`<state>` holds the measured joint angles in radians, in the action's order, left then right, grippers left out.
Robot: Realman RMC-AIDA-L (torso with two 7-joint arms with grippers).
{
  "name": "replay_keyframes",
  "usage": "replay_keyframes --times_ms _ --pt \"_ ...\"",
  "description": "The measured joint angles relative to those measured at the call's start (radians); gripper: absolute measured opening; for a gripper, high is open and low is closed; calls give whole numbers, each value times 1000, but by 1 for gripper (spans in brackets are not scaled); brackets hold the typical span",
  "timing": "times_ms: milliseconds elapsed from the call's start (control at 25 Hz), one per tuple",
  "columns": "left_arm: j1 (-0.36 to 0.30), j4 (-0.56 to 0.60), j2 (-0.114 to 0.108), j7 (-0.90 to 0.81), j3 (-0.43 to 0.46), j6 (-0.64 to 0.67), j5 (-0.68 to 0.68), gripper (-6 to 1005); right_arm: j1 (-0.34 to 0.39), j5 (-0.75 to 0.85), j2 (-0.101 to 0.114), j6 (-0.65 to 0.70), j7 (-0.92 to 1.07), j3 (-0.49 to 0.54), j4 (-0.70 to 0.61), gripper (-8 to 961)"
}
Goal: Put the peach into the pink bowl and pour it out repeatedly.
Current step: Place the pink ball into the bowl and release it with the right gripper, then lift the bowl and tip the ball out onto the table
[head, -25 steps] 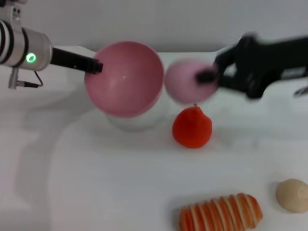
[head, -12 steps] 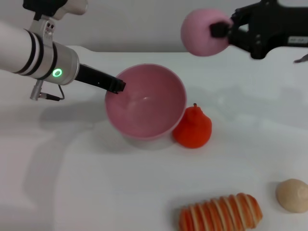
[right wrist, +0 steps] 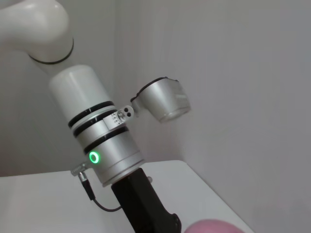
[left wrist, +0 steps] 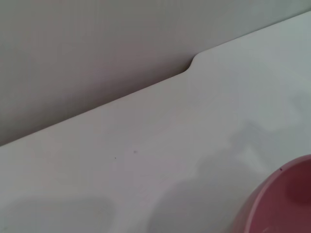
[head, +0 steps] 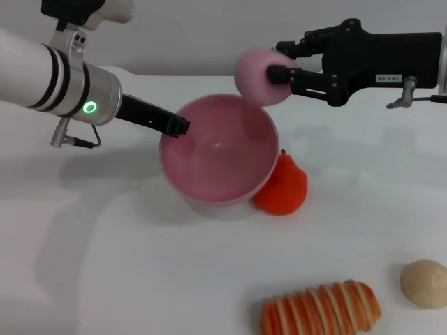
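Lower and further toward the robot's left than half a second ago, the small pale pink round toy peach (head: 262,75) now hangs in the air just above the far rim of the glossy pink plastic hemispherical bowl (head: 218,148), where before it was held high and off to the right of it. The bowl itself has shifted slightly to the right and now hides part of the orange-red pear-shaped toy fruit (head: 283,185) that stands just beside it.

The right pincer (head: 285,61), black and reaching in from the right, is opening to let go of the peach: one finger is at its front face and another passes over its top. In the right wrist view only a pink sliver of the peach (right wrist: 214,226) shows at the edge, with the left arm's white and silver body beyond it.

The left pincer (head: 176,127), a black tip at the end of the silver wrist with a green light, sits at the bowl's left rim and grips it. The bowl is held above the white surface (head: 140,265), its opening tilted a little toward the camera, its inside holding nothing. The left wrist view shows only a curved piece of the bowl's rim (left wrist: 272,204) and the surface's far edge.

Nearer the camera, well apart from the bowl, lie an orange-and-cream striped ridged toy (head: 321,308) and a beige round ball (head: 424,283).
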<state>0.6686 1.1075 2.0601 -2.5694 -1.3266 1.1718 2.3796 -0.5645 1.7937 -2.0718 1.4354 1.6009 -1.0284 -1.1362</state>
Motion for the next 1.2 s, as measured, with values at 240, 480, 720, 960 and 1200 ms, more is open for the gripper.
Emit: replay_keyframes --times_ms 240,480,720,960,1200 --pt "-1 0 0 0 -7 0 0 45 2 -2 0 -18 -1 -1 4 391" --pt "-1 0 0 0 -11 0 0 45 12 -9 -2 -24 -9 12 8 480" --pt "-10 4 0 11 -11 -38 -1 45 93 -267 2 -37 -165 33 38 510" --pt "-59 23 1 63 -46 -202 -69 45 194 -617 2 5 -423 83 167 510" --pt "-163 108 2 164 -224 -465 -227 45 195 -698 3 -31 -477 265 347 510"
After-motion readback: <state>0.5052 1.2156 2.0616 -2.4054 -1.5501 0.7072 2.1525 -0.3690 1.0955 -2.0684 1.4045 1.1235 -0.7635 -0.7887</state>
